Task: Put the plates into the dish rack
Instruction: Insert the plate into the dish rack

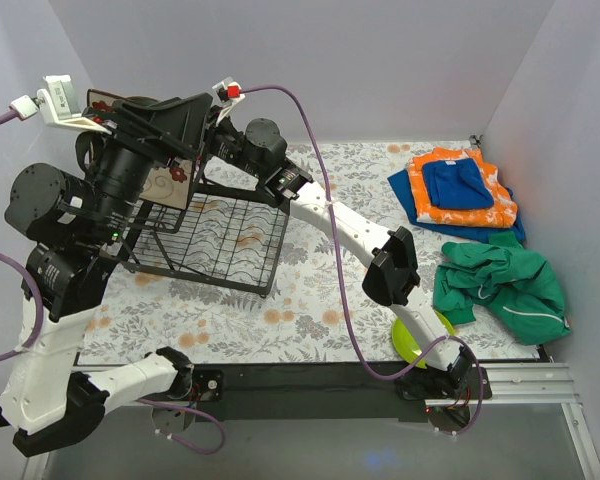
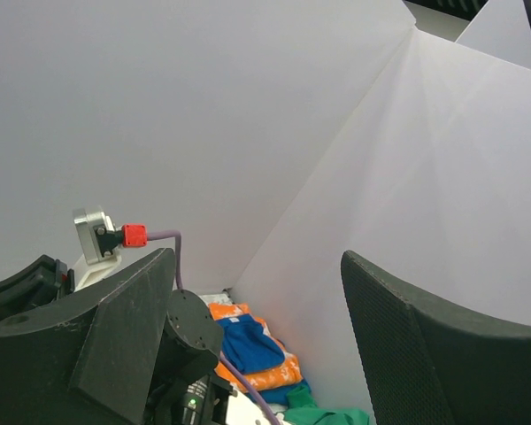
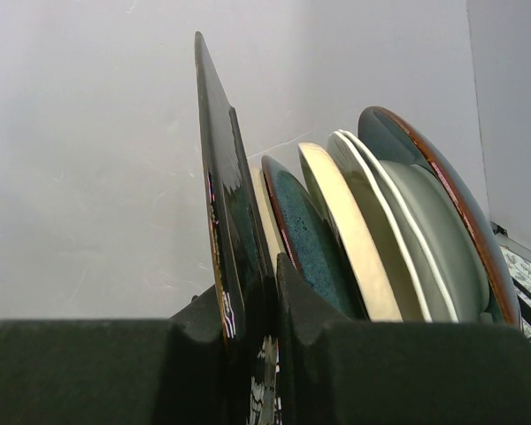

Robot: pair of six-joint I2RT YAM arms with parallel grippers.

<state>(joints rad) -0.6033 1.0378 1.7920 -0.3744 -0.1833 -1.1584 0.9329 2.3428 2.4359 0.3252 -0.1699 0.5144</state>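
The right end effector [image 3: 252,292] is clamped on the lower rim of a dark plate [image 3: 219,177], which stands on edge and runs up toward 12 o'clock between the two pads. At 3 o'clock from that plate, just beside it, more plates stand on edge in a close row and lean to the left. In order there is a cream edge, a teal plate [image 3: 310,248], a cream plate [image 3: 350,239], two pale white-rimmed plates [image 3: 429,239] and a dark brown-rimmed plate [image 3: 394,133] at the far right.

From the top camera, the black wire dish rack [image 1: 230,245] sits toward 10 o'clock on the floral-clothed table [image 1: 310,310]. The right arm reaches across to the rack's far left end. The raised left arm hides most of the row there, and only a patch of a cream flowered plate [image 1: 168,182] shows behind it.

The left end effector [image 2: 257,261] is held high with its fingers wide apart. The white walls, part of the right arm and the clothes show between them.

A lime green plate [image 1: 410,345] lies flat on the table at 5 o'clock, partly under the right arm and well apart from both end effectors. Folded orange and blue clothes [image 1: 460,190] and a green garment [image 1: 500,285] lie at 2 to 3 o'clock.
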